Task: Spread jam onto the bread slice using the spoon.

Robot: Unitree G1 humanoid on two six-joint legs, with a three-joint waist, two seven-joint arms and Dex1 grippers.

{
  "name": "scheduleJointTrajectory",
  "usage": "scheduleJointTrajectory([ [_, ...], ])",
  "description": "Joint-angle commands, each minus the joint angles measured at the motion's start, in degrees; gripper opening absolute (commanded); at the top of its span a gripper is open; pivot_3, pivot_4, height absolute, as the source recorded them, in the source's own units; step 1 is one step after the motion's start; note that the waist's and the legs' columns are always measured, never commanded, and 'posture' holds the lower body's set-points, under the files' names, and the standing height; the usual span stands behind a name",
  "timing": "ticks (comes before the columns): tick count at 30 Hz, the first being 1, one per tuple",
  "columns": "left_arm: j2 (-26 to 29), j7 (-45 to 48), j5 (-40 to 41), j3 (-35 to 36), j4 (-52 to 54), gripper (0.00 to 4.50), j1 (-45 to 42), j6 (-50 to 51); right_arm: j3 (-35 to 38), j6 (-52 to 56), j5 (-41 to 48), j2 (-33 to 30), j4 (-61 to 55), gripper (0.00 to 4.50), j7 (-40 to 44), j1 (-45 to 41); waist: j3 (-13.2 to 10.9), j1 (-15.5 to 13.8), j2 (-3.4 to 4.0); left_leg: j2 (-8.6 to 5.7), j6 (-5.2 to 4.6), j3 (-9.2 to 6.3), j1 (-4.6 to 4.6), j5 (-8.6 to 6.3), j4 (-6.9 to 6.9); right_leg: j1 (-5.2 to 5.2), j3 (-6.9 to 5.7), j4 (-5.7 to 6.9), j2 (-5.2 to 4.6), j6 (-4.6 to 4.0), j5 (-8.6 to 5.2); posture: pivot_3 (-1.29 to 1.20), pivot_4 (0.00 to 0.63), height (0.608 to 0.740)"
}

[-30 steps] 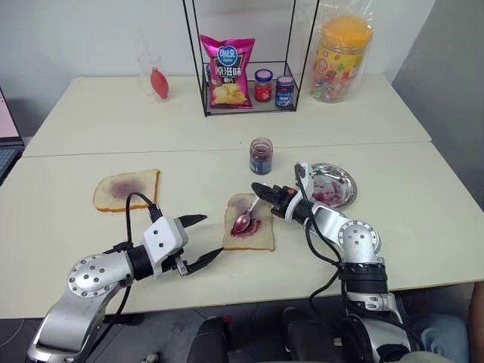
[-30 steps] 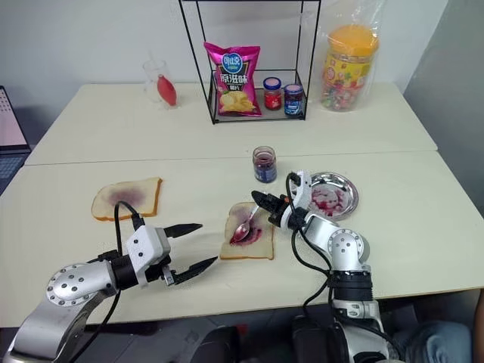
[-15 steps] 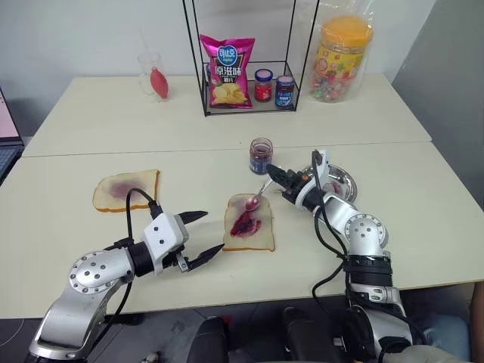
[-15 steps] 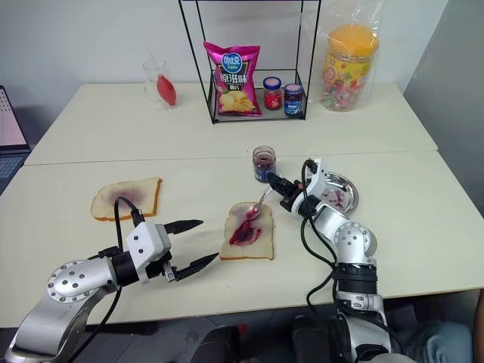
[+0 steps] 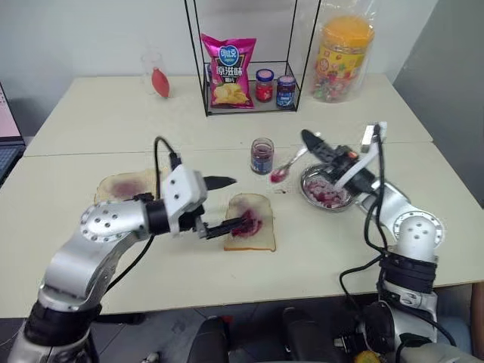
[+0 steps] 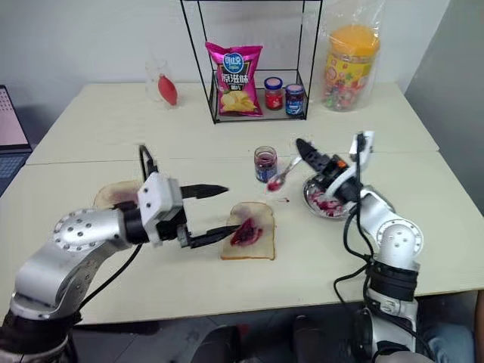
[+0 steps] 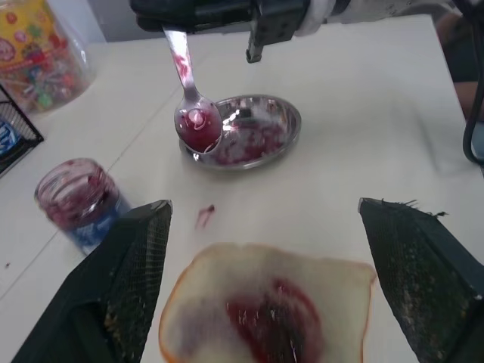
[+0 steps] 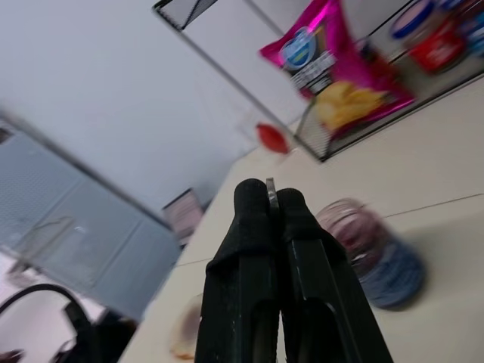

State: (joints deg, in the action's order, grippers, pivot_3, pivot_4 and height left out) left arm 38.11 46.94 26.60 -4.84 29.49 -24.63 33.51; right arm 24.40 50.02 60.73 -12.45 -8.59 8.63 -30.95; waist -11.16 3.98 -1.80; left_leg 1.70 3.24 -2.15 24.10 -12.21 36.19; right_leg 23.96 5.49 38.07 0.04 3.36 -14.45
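Observation:
The bread slice [image 5: 252, 232] lies near the table's front middle, with a purple-red jam patch [image 7: 274, 321] at its centre. My left gripper [image 5: 236, 202] is open at the slice's left edge, its lower finger reaching over the crust toward the jam patch. My right gripper [image 5: 308, 139] is shut on the handle of the spoon [image 5: 287, 166], held in the air between the open jam jar [image 5: 262, 155] and the steel dish [image 5: 327, 189]. The spoon's bowl [image 7: 198, 125] is smeared with jam and hangs tilted downward.
A second bread slice [image 5: 125, 185] with a faint smear lies to the left. A jam drop [image 5: 281, 190] marks the table by the dish. At the back stand a wire rack [image 5: 204, 57] with a chips bag [image 5: 228, 69] and two lidded jars, a candy jar [image 5: 342, 57] and a glass [image 5: 154, 76].
My right gripper lifted the spoon off the bread slice and carried it up and to the right, toward the dish. My left gripper rose and moved right to the slice's edge.

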Motion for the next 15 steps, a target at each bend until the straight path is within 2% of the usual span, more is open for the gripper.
scheduleJointTrajectory([
  [1,-3.08,-1.68,-2.88,-6.28,-0.74,4.13,-5.18,1.5,4.43,-5.95,-2.39,-2.93,1.36,0.01,0.56,2.04,0.0,-0.09,0.01,0.0,0.0,0.02,-0.01,0.0,-0.01,0.0,0.02,0.0,0.0,-0.06,0.04,0.0,0.15,0.74],
  [7,-7.79,-1.28,-7.17,-13.82,-6.0,4.13,-8.68,0.66,4.6,-12.41,-7.87,-5.56,8.62,0.01,3.86,3.66,0.01,0.65,0.02,0.02,-0.01,0.08,-0.15,0.01,-0.05,0.02,0.1,0.13,0.06,-0.18,0.11,0.0,0.15,0.74],
  [15,-12.48,-0.72,-11.15,-17.26,-11.98,4.13,-11.14,-2.38,2.81,-18.32,-13.06,-5.0,18.9,0.01,7.34,1.08,0.01,0.69,0.02,0.02,-0.03,0.13,-0.18,0.02,-0.01,0.01,0.17,0.18,0.07,-0.18,0.11,0.0,0.15,0.74],
])
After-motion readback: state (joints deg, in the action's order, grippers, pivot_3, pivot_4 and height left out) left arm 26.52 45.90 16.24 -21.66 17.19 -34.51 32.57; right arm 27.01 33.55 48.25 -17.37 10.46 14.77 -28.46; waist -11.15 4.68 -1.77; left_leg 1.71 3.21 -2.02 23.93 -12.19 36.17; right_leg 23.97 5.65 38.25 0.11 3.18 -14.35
